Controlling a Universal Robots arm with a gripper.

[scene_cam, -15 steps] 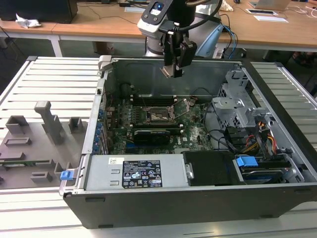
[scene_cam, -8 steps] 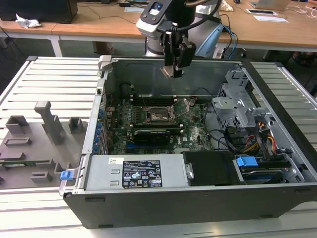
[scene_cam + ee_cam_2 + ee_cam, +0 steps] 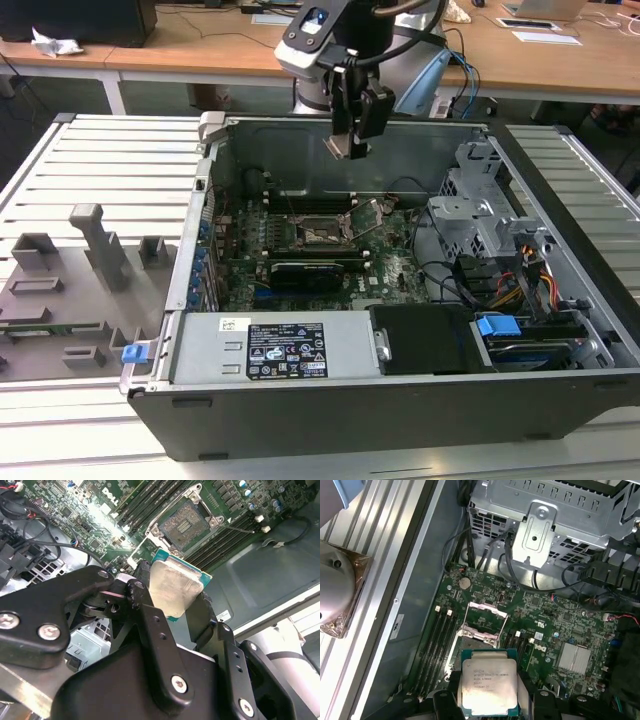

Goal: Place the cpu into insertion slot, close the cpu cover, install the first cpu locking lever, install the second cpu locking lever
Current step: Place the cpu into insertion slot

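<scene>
Grey metal computer case (image 3: 330,405), open, holds a green motherboard (image 3: 392,268). Black gripper (image 3: 355,135) hangs above the board. Square black metal-rimmed insertion slot (image 3: 184,524) sits empty, below the gripper and slightly to the exterior view's left, well apart. Jaws clamp opposite edges of the small square silver-topped cpu (image 3: 487,685).

Colour rundown: mostly green, grey and black

The cpu (image 3: 488,687) has a dull silver top with small dark print and a teal-green edge, and the gripper (image 3: 351,148) is plain black. The board (image 3: 395,268) is deep green speckled with tiny silver bits, and the slot (image 3: 184,525) is dark with a shiny metal rim. The case (image 3: 400,410) is dark grey outside, the clips (image 3: 497,326) are bright blue, and the table (image 3: 110,160) is pale grey with ribbed stripes.
</scene>
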